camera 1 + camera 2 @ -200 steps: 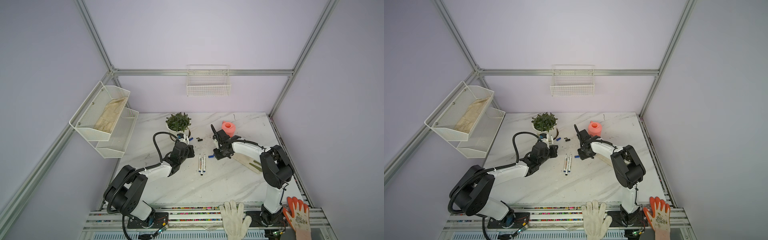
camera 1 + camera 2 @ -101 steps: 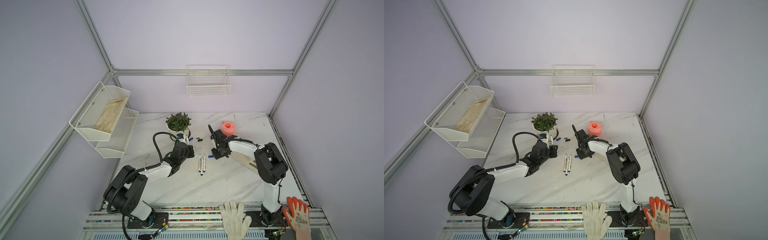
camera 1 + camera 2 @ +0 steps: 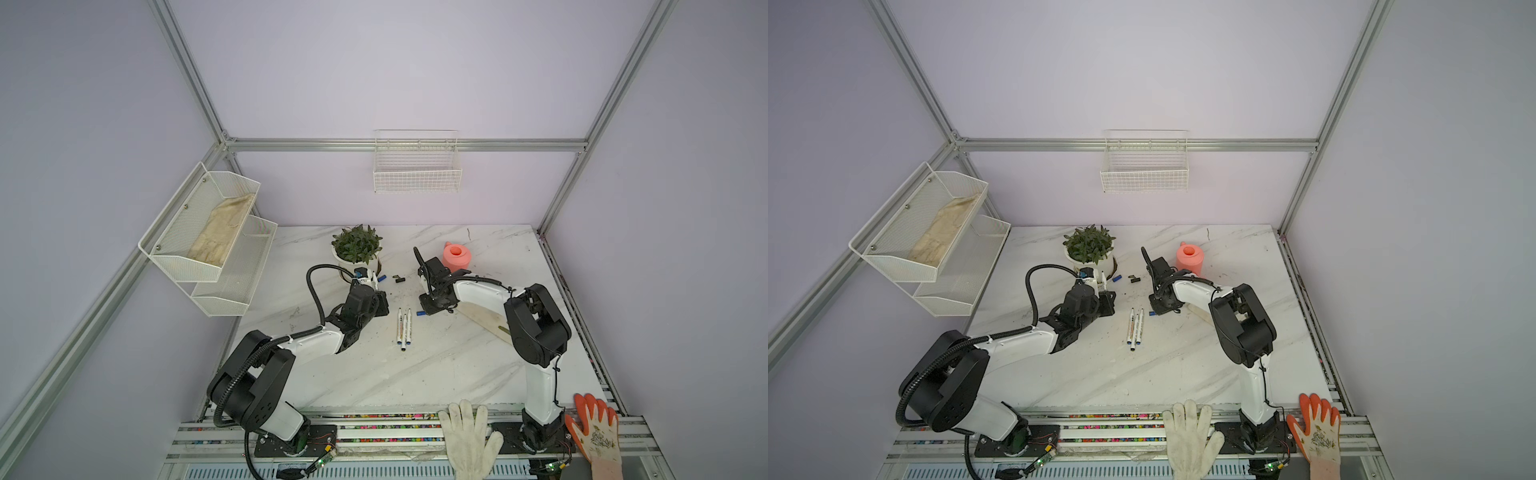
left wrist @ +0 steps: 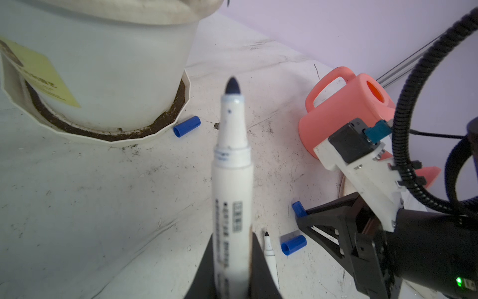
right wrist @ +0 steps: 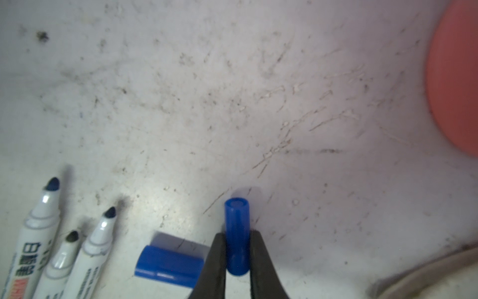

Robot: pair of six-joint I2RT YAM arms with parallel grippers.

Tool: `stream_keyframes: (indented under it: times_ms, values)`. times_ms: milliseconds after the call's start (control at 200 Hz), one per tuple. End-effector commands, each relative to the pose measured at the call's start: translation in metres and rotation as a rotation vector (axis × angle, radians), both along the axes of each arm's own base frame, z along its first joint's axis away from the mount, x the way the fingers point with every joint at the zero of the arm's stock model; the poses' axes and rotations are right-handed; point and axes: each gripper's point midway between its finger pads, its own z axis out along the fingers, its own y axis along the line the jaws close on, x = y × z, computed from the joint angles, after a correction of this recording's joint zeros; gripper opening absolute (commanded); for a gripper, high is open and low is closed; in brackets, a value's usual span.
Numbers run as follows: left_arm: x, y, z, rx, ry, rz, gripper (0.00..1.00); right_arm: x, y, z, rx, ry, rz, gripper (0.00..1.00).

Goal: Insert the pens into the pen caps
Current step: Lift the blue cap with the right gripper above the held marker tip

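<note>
- My right gripper (image 5: 236,248) is pinched shut on a blue cap (image 5: 236,233). It is low over the bench (image 5: 232,77), near the middle.
- My left gripper (image 4: 232,238) is squeezed shut on one pen (image 4: 231,181). The pen's dark tip is bare and points toward the back edge.
- A second cap (image 5: 168,264) lies just beside the held one. Three loose pens (image 3: 404,328) lie side by side in the middle of the bench, all bare.
- A third cap (image 4: 186,126) lies by the plant pot (image 4: 103,64), near the back edge.
- I think I am at the first pairing: pen in one gripper, cap in the other, not joined yet.
- Next I must lift the cap, point its open end at the pen tip, line them up straight and push slowly. The hole is small, so a crooked push could miss.
</note>
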Motion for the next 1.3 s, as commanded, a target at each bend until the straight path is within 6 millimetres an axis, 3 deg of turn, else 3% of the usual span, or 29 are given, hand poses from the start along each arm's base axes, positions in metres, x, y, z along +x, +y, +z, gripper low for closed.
stream_keyframes:
  times_ms: [0, 140, 335, 545, 675, 1015, 1125, 1245, 1295]
  values:
    - [0.006, -0.005, 0.02, -0.027, -0.045, -0.001, 0.0, -0.007, -0.002, -0.02, -0.017, 0.053, -0.038, 0.11]
    - [0.005, -0.006, 0.02, -0.026, -0.045, -0.01, 0.0, -0.005, -0.003, -0.021, 0.005, 0.057, -0.102, 0.1]
    - [0.004, -0.005, 0.021, -0.026, -0.045, -0.009, 0.0, 0.002, 0.001, -0.021, 0.022, 0.042, -0.135, 0.33]
    - [0.003, -0.005, 0.023, -0.019, -0.052, -0.012, 0.0, 0.011, -0.001, -0.027, -0.016, 0.036, -0.145, 0.36]
    - [0.003, -0.004, 0.024, -0.014, -0.054, -0.013, 0.0, 0.008, 0.0, -0.033, -0.022, 0.061, -0.138, 0.33]
    - [0.0, -0.01, 0.028, -0.009, -0.065, -0.054, 0.0, -0.025, -0.003, -0.04, 0.013, 0.152, -0.107, 0.28]
    - [-0.002, -0.015, 0.028, -0.008, -0.066, -0.084, 0.0, -0.024, 0.0, -0.044, 0.027, 0.153, -0.102, 0.16]
    - [-0.007, -0.022, 0.033, -0.011, -0.079, -0.142, 0.0, -0.006, 0.009, -0.026, 0.099, 0.101, -0.111, 0.0]
    - [-0.01, -0.027, 0.037, -0.018, -0.093, -0.181, 0.0, 0.004, 0.014, -0.007, 0.159, 0.066, -0.113, 0.0]
